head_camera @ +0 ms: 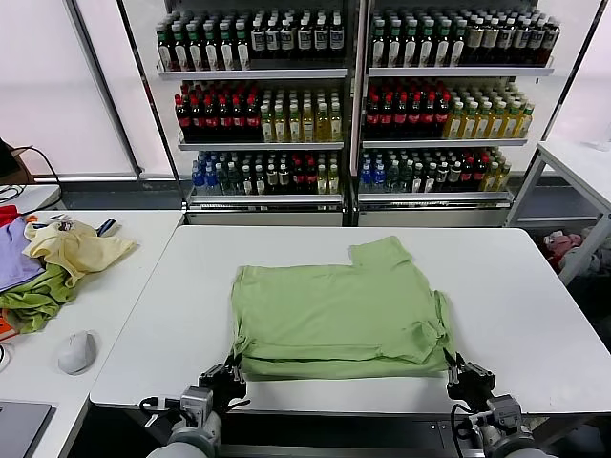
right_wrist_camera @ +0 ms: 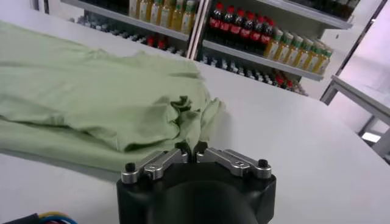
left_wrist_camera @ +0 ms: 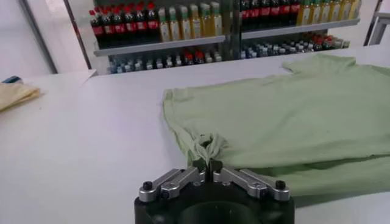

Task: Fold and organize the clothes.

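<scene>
Drink shelves (head_camera: pixel 353 95) fill the back wall, and in front of them we've got the white bench (head_camera: pixel 535 315) with the sage-green shirt (head_camera: pixel 334 310) lying mid-bench, already folded over once so the near edge is doubled up. Off on the side bench sit a pale yellow garment (head_camera: pixel 76 250), an olive cloth (head_camera: pixel 33 303) and a mouse (head_camera: pixel 76 351). Our left claw (head_camera: pixel 222 375) sits right at the shirt's near-left corner and the right claw (head_camera: pixel 465 370) at the near-right corner. Wrist views show both with jaws nearly together, tips touching a little bunched tuft of fabric; whether they're gripping or letting go, we can't tell. If this is the release, we'd say let go of both corners together and back off low and straight, so neither tuft drags and messes up that fold.
</scene>
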